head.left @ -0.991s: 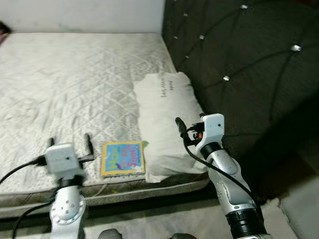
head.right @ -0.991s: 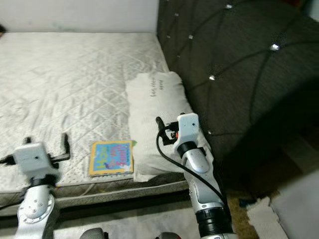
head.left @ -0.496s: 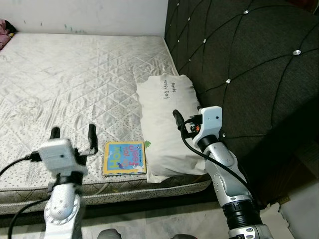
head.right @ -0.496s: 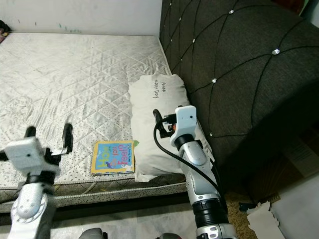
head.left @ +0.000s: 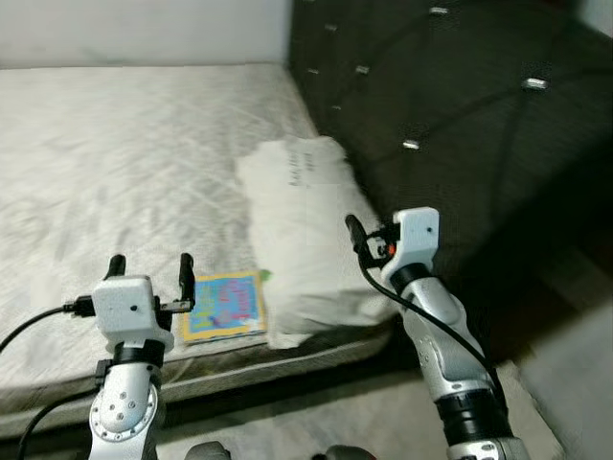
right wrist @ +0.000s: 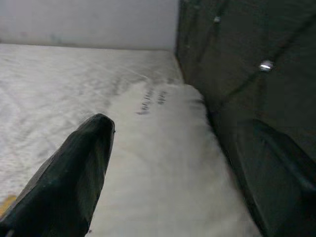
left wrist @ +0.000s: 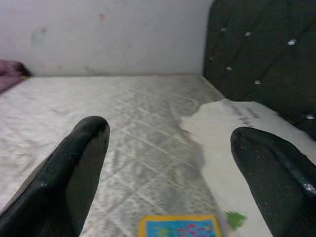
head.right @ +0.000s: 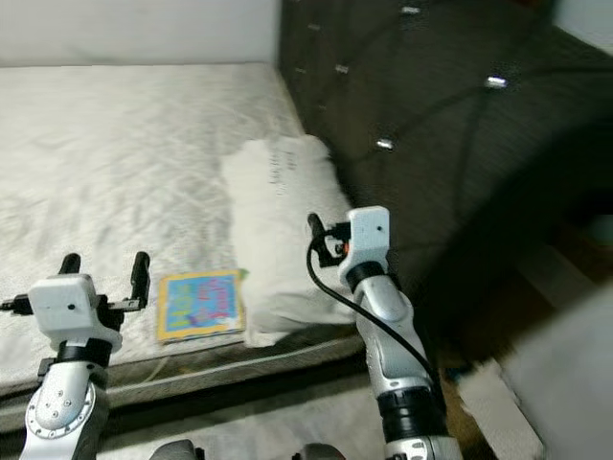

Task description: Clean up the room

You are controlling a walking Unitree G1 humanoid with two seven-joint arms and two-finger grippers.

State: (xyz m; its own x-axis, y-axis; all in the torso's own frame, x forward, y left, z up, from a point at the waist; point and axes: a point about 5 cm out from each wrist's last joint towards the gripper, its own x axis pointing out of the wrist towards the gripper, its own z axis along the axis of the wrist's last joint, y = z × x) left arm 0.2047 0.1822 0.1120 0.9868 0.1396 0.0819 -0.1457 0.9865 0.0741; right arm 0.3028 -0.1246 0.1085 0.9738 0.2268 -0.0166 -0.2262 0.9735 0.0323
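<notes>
A colourful children's book (head.left: 223,305) lies flat on the bare quilted mattress (head.left: 115,144), near its front edge. Right of the book, a white pillow (head.left: 302,220) with dark writing rests against the headboard side. My left gripper (head.left: 151,270) is open over the mattress edge, just left of the book; the left wrist view shows the book (left wrist: 180,227) low between its spread fingers. My right gripper (head.left: 359,235) is open and empty, hovering at the pillow's right side, with the pillow (right wrist: 163,163) between its fingers.
A dark tufted headboard (head.left: 460,96) with shiny buttons rises along the bed's right side. A white wall (head.left: 144,29) stands behind the mattress. Pale floor (head.left: 316,422) runs below the bed's front edge.
The whole picture has shifted and blurred as the camera moved. Both grippers stay open in much the same places relative to the book and pillow.
</notes>
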